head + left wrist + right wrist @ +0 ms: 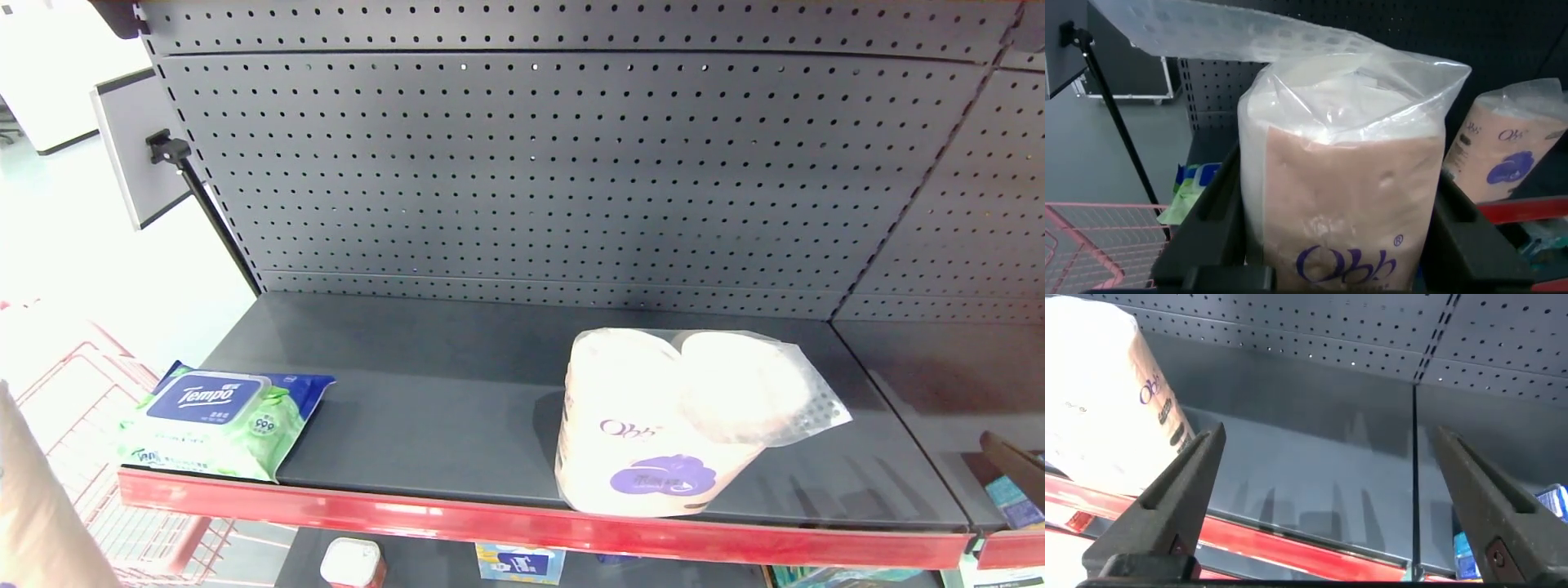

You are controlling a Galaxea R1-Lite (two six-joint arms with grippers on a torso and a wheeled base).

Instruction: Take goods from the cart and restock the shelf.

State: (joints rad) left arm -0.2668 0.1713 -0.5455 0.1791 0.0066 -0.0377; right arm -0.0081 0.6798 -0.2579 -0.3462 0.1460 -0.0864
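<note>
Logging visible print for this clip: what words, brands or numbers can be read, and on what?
"Tempo": blue label of the wipes pack.
"99": green circle on the wipes pack.
"Obb": shelved roll pack, above its purple label.
"Obb": held roll pack in the left hand.
Too blurred: the purple label's text, the blue box under the shelf.

Peach, purple-printed tissue pack (1339,196); green-and-blue wipes pack (220,420); red-edged dark grey shelf (441,392).

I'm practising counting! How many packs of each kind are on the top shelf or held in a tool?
Toilet roll packs: 2, the shelf pack and the held pack
Wipes packs: 1
Total: 3
</note>
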